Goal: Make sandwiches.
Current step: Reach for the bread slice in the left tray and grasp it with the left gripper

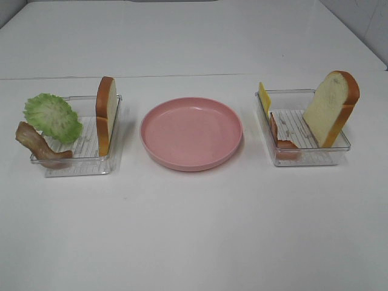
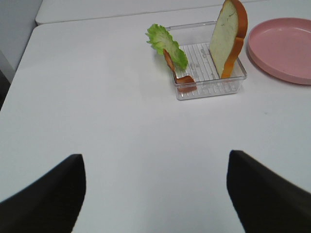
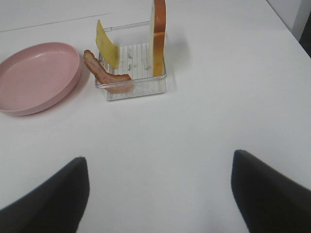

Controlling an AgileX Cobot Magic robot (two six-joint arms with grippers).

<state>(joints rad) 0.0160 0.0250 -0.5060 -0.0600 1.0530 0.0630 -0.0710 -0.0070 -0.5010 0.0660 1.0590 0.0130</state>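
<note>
Left tool [image 2: 155, 194] has its fingers spread wide, holding nothing, over the white tabletop [image 1: 194, 230] on the near side of the left tray [image 1: 76, 167]. Right tool [image 3: 158, 194] is spread likewise, near side of the right tray [image 1: 309, 159] (both trays clear plastic, ribbed floors).

I see the sandwich parts lying unstacked. In the left tray, the left bread slice [image 1: 106, 115] stands on edge along the right wall, the lettuce [image 1: 53, 116] leans over the far left corner, and the left bacon strip [image 1: 37, 145] drapes over the near left corner. In the right tray, the right bread slice [image 1: 330, 108] tilts at the right side, the cheese slice [image 1: 264, 97] stands at the far left corner, and the right bacon strip [image 1: 282, 142] runs along the left wall. The pink plate [image 1: 191, 133] sits between the trays.
</note>
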